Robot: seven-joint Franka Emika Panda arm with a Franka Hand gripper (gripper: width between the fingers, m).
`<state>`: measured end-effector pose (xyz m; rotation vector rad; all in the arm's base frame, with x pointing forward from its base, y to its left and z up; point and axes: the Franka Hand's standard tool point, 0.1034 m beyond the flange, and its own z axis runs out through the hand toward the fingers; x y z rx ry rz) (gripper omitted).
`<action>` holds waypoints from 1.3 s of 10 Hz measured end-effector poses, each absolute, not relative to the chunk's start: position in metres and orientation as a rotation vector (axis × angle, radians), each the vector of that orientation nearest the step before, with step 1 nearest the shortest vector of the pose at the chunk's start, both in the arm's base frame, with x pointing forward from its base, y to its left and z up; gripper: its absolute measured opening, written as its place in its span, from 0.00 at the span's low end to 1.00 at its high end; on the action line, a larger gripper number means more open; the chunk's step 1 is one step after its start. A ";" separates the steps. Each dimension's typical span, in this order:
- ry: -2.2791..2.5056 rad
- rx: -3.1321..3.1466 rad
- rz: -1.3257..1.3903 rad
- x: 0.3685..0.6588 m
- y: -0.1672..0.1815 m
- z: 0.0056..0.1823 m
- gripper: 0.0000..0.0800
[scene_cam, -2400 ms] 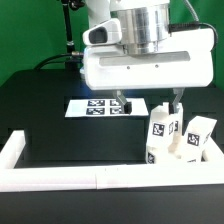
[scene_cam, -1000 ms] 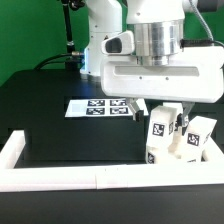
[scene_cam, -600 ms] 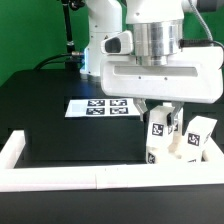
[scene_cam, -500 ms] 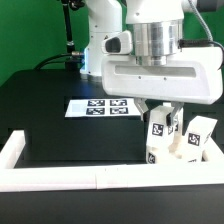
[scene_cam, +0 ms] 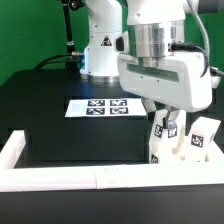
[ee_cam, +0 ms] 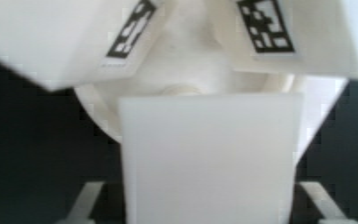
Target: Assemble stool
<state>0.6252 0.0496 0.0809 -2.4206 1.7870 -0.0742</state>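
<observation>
Fingers (scene_cam: 165, 123) descend over the cluster of stool parts at the exterior view's right, and you should treat their state as closed on a part: the wrist view shows only two thin finger tips at the frame edge with a white block between them, and they have stopped partway through closing, so they are most likely clenched on a part, not released around it. That white block (ee_cam: 211, 160) is smooth, flat-faced and square-edged, and fills the lower centre of the wrist view; behind it sit two tagged legs (ee_cam: 194, 40) leaning toward one another. In the exterior view the tagged legs (scene_cam: 163, 128) stand on or against the round seat (scene_cam: 180, 155), close together, with another leg (scene_cam: 203, 137) just beside them. Expect these risks: smooth moulded plastic gives little friction, so an off-centre pinch could let a leg twist or slip; the close spacing means a finger could strike a neighbouring leg and topple it; a tilted leg could jam when offered to a socket. All parts are matte white with black-and-white square tags. Outward lie the white border rail (scene_cam: 70, 178), the marker board (scene_cam: 100, 106) and the black worktop (scene_cam: 60, 130).
</observation>
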 end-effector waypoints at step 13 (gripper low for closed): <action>2.652 -1.081 0.042 0.636 0.078 0.078 0.42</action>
